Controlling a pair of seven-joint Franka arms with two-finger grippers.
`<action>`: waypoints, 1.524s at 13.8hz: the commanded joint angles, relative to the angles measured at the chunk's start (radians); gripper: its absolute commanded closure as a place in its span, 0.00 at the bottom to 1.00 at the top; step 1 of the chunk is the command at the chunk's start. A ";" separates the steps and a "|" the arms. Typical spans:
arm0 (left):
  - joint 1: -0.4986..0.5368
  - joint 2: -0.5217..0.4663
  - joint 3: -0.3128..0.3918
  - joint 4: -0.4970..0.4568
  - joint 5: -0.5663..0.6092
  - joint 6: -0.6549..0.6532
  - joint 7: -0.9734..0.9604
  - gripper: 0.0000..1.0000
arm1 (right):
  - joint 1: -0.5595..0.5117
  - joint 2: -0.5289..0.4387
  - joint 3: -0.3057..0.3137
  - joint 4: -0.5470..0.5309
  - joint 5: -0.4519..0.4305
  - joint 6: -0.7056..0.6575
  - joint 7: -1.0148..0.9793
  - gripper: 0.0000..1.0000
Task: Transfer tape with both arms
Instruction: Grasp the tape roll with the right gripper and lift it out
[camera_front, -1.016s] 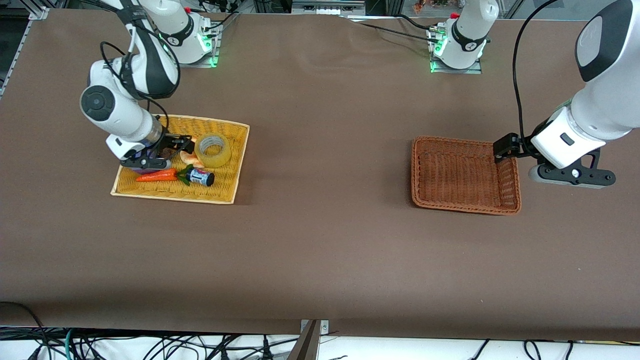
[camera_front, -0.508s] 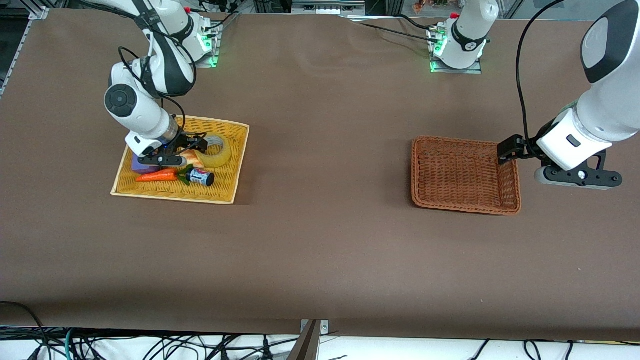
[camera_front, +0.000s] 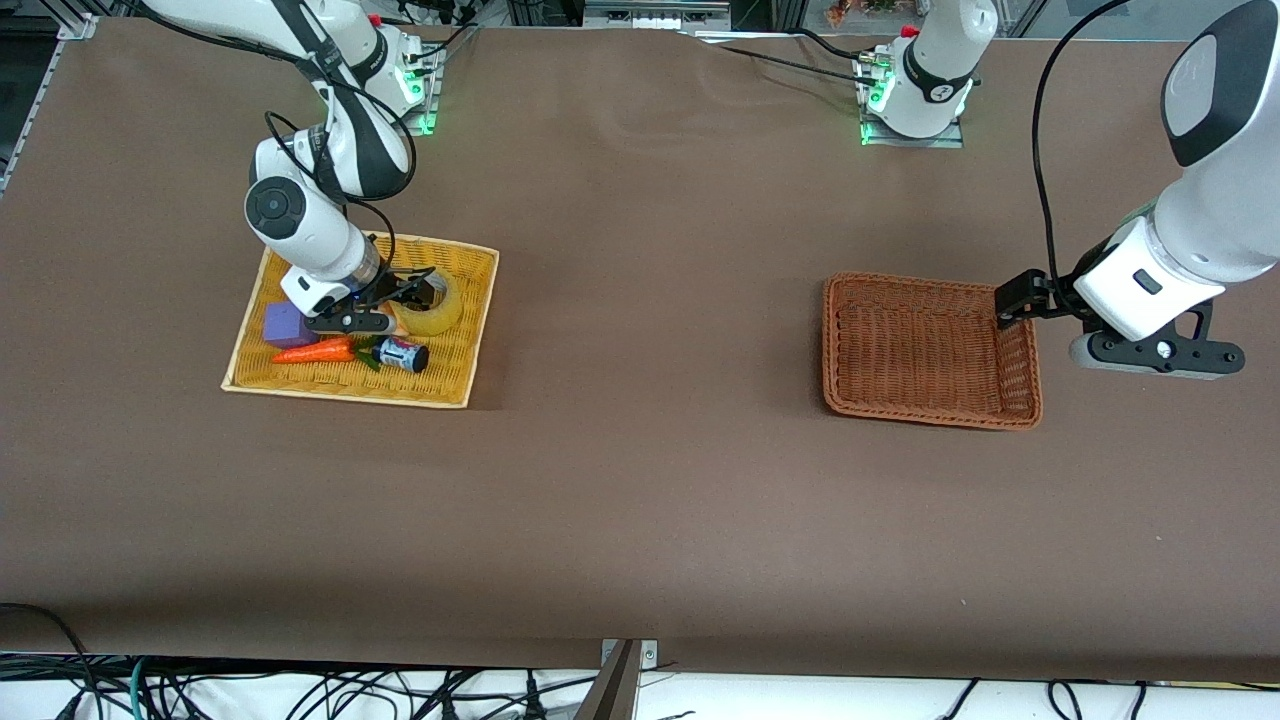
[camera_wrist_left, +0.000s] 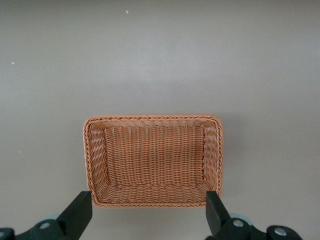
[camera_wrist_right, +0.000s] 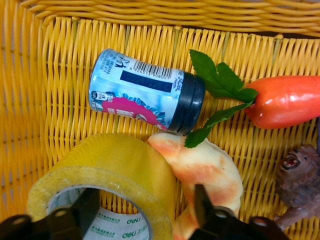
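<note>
Down in the yellow tray (camera_front: 460, 375), the right gripper (camera_front: 408, 298) straddles the tape's (camera_front: 437, 312) wall: one finger (camera_wrist_right: 82, 210) stands inside the core, the other (camera_wrist_right: 202, 205) outside between roll and croissant (camera_wrist_right: 207, 172), with jaws still parted and no squeeze on the roll visible. That tape lies flat in the tray, at the end toward the left arm, touching the croissant. Just beside them, nearer the front camera, a small bottle (camera_front: 402, 353) lies on its side, its black cap against the leaves of a toy carrot (camera_front: 315, 351); a purple block (camera_front: 284, 324) sits next to the carrot, and a small brown animal figure (camera_wrist_right: 299, 182) shows in the right wrist view. Well apart, toward the left arm's end, the left gripper (camera_wrist_left: 147, 210) waits with fingers spread wide and empty above the edge of a brown basket (camera_front: 1020, 345).
</note>
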 joint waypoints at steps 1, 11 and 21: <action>0.004 0.012 -0.001 0.034 0.003 -0.021 0.017 0.00 | 0.003 -0.009 0.003 -0.011 -0.011 0.017 0.021 1.00; 0.001 0.012 -0.004 0.034 0.003 -0.022 0.011 0.00 | 0.003 -0.173 0.064 0.177 -0.010 -0.355 0.050 1.00; -0.002 0.012 -0.004 0.034 0.003 -0.022 0.007 0.00 | 0.350 0.268 0.176 0.734 -0.180 -0.420 0.852 1.00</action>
